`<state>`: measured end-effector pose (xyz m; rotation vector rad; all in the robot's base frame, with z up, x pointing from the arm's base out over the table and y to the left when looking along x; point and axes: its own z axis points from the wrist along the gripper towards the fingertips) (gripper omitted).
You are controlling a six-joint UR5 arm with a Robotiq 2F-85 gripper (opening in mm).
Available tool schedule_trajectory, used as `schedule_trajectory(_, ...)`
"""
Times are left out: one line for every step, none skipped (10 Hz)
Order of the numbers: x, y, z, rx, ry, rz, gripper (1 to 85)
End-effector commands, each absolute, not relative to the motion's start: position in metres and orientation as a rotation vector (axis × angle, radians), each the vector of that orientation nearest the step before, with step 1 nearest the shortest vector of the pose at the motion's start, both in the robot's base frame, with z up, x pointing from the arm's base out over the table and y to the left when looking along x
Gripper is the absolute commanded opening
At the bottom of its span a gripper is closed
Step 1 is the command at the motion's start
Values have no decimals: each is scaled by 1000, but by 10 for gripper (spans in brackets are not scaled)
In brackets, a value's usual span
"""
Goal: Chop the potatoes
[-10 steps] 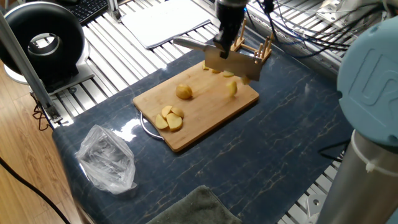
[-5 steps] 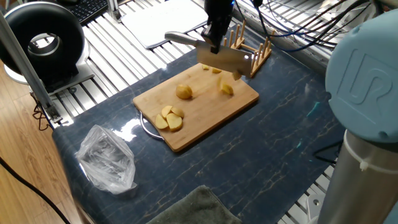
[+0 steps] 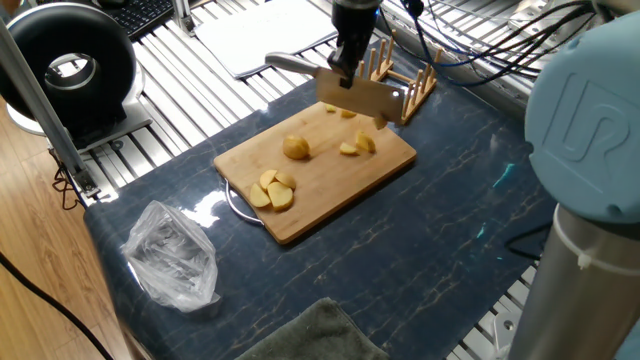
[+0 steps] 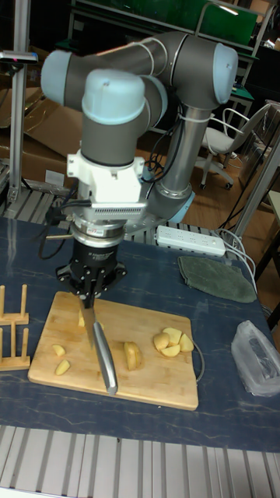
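Note:
A bamboo board [image 3: 330, 180] [image 4: 155, 385] lies on the dark mat. My gripper [image 3: 345, 72] [image 4: 89, 299] hangs over its far end, shut on a knife [image 3: 360, 97] [image 4: 103, 354] whose blade is held well above the wood. The potatoes lie on the board in pale-yellow pieces. One is a rounded half [image 3: 296, 148] [image 4: 134, 355], and a pile of wedges [image 3: 272, 190] [image 4: 173, 341] lies close by. Two small cut pieces [image 3: 358, 146] [image 4: 61, 359] lie near the blade, with bits [image 3: 345, 112] partly hidden behind it.
A wooden rack [image 3: 405, 80] [image 4: 12, 327] stands right behind the board. A crumpled plastic bag [image 3: 172, 255] [image 4: 257, 358] and a grey cloth [image 3: 310, 335] [image 4: 214, 278] lie on the mat. A power strip [image 4: 190, 241] sits behind. A black round device [image 3: 70, 60] stands far left.
The knife moved left and back from the board's right end. The piece near it tipped over and now lies as two small pieces.

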<state>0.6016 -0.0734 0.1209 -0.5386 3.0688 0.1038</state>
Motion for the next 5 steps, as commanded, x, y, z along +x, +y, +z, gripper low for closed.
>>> schedule_trajectory(619, -70, 104, -518, 3031, 106, 10)
schedule_trajectory(626, -67, 99, -510, 3021, 107, 10)
schedule_trajectory(631, -64, 97, -506, 3014, 119, 10)
schedule_trajectory(636, -57, 94, -480, 3009, 132, 10)
schedule_trajectory(639, -49, 90, -446, 3006, 131, 10)
